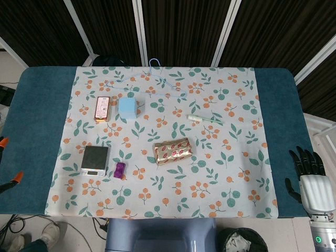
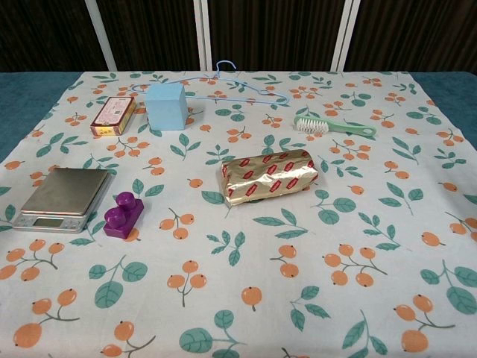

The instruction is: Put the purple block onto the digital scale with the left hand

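Observation:
The purple block lies on the floral cloth, just right of the digital scale and almost touching its corner. In the head view the purple block and the scale sit at the front left of the table. My right hand hovers off the table's front right corner, fingers spread, holding nothing. Only the head view shows my left hand.
A gold foil packet lies mid-table. Behind are a light blue cube, a small orange box, a green brush and a blue wire hanger. My left hand's two orange-tipped black fingers poke in at the left edge.

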Tool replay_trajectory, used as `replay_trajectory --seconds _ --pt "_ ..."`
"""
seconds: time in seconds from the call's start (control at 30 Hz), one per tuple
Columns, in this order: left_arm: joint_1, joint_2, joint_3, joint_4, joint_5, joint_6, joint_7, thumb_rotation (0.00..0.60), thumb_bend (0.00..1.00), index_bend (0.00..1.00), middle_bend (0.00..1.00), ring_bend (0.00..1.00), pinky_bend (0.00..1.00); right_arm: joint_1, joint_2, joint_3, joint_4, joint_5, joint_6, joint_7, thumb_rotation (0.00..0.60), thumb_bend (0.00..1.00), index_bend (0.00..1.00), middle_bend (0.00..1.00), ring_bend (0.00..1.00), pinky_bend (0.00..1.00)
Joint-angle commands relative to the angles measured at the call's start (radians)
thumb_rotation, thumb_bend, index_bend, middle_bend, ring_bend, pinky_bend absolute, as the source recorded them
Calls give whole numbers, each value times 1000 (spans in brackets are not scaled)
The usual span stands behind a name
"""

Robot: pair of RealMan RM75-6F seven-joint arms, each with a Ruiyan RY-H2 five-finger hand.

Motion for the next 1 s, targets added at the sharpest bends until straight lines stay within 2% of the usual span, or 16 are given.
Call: replay_trajectory --seconds 0.03,0.43,0.67,0.87,1.0 --pt "0 1 1 -4 -1 -3 2 600 179 48 51 0 73 1 -1 -1 3 2 -4 -2 600 481 72 34 25 0" --pt "11 17 17 -43 13 3 5 600 151 23 52 0 70 -10 16 -6 -4 -7 13 24 600 481 72 34 25 0" --pt "-1 30 30 -55 14 -40 -13 600 127 21 50 0 68 -15 19 2 -6 5 22 25 600 480 72 34 25 0" --pt "-65 110 44 -141 55 -147 0 600 105 19 60 0 45 -21 26 0 -12 -2 31 34 600 481 73 34 25 0" --pt "-166 222 31 -274 26 -321 109 600 95 31 65 0 33 -19 27 -2 -13 0 23 33 600 480 73 34 25 0"
